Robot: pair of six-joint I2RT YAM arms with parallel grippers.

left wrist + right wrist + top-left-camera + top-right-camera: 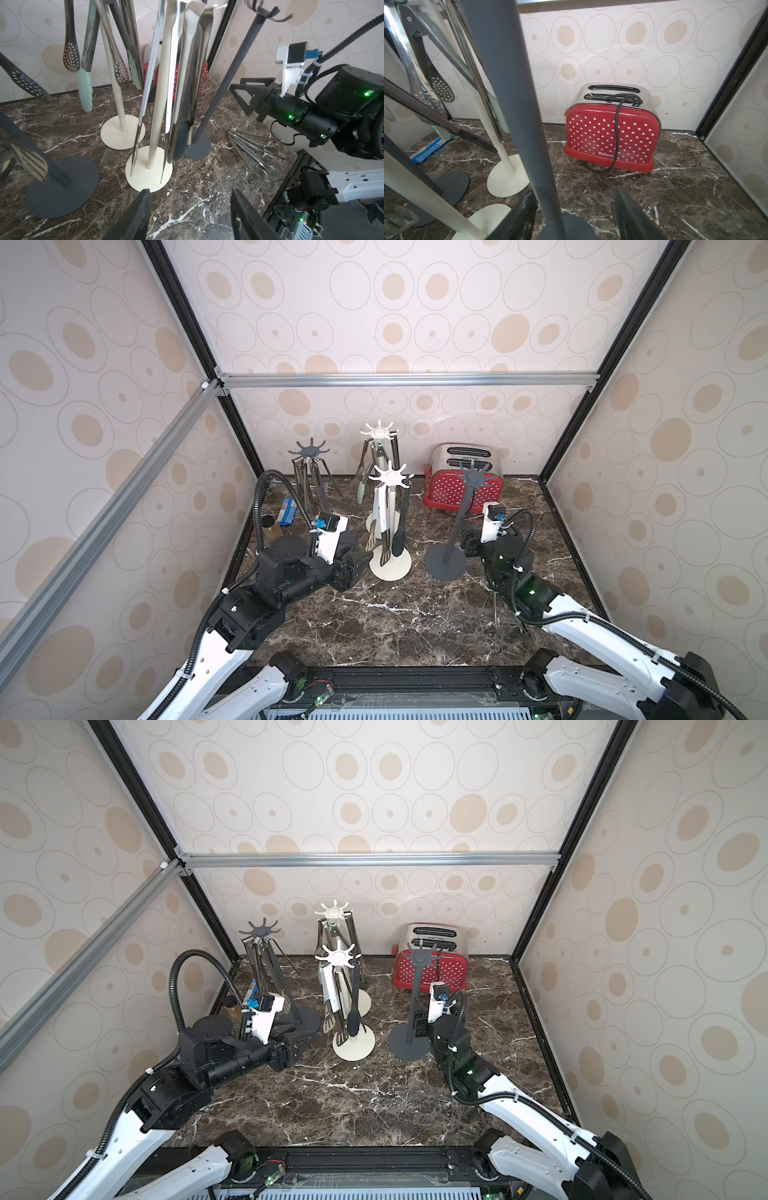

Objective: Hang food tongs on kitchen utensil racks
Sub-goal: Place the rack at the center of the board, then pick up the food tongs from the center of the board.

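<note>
Marble top [395, 622]: tongs [255, 153] lie flat near bare grey rack [462, 514] | right gripper [573, 193] open beside its pole; left gripper [190, 191] open, empty | risk: bump the pole sideways and you topple the rack

Loose shiny steel tongs [496, 622], near right on dark marble worktop [395, 614]: largely hidden under right arm [519, 568] in a top view. Count unclear.

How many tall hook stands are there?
4: left dark grey rack at the back, back cream rack centre, front cream rack before it, right dark grey rack near the toaster.
</note>
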